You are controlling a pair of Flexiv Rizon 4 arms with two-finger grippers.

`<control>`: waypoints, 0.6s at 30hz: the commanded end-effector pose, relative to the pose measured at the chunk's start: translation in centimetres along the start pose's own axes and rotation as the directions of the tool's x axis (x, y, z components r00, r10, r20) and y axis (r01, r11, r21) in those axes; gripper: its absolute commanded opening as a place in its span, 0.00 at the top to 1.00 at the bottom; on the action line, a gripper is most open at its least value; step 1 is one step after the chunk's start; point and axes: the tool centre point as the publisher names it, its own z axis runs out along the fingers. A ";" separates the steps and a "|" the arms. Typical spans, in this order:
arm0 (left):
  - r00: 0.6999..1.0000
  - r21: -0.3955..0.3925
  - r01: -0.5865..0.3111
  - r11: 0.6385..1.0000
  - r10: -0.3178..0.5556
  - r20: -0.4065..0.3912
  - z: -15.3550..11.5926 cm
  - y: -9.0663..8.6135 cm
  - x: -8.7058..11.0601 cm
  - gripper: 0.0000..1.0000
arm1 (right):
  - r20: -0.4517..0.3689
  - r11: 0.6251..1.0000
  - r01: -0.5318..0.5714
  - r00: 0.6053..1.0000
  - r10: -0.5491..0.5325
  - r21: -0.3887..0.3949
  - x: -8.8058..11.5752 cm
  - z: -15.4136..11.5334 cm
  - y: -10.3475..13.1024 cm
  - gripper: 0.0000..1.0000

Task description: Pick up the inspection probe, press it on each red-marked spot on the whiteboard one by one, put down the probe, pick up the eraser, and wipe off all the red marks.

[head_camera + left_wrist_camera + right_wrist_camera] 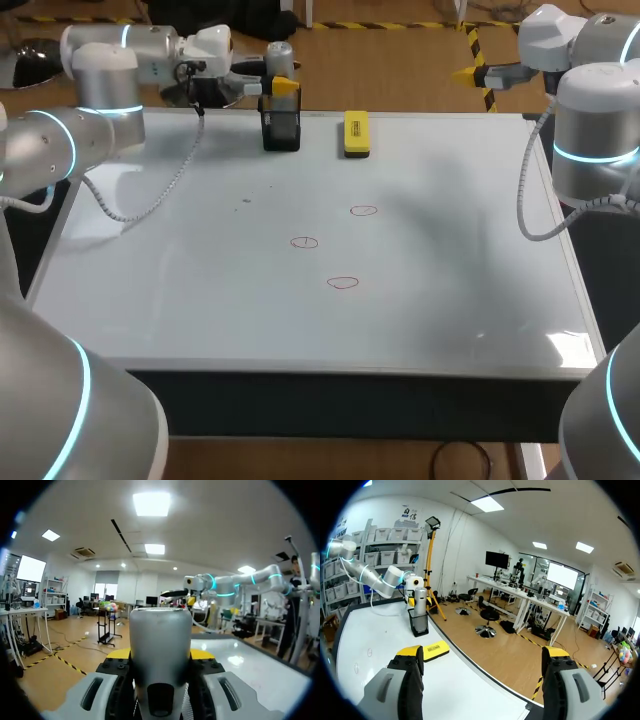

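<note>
The whiteboard (pixel 200 300) is smooth and glossy, with pale glare near its five o'clock corner and a thin rim that looks like metal. At its twelve o'clock edge the probe (pixel 280 52) is a smooth, satin silver-grey cylinder, metal by the look of it. It stands in a black, faintly shiny holder (pixel 281 132) that looks like plastic, and at the holder's three o'clock lies the eraser (pixel 356 134), a matt yellow plastic-looking block. The left arm (pixel 60 140) and right arm (pixel 595 130) have smooth, softly shiny grey casings.

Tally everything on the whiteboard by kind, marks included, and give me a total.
red marks: 3
eraser: 1
probe: 1
black holder: 1
Total: 6
</note>
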 end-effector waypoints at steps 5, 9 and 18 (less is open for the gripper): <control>0.999 -0.003 -0.047 0.999 0.047 0.005 0.2 -1.8 1.8 1.00 | -0.001 1.000 0.000 1.000 0.000 0.001 0.0 0.0 0.0 0.00; 0.999 -0.002 -0.047 0.999 0.047 0.013 0.3 -2.8 2.0 1.00 | -0.001 1.000 0.000 1.000 0.000 0.001 0.0 0.0 0.0 0.00; 0.999 -0.016 -0.040 0.999 0.040 0.035 0.3 -5.1 2.1 1.00 | -0.001 1.000 0.000 1.000 0.000 0.001 0.0 0.0 0.0 0.00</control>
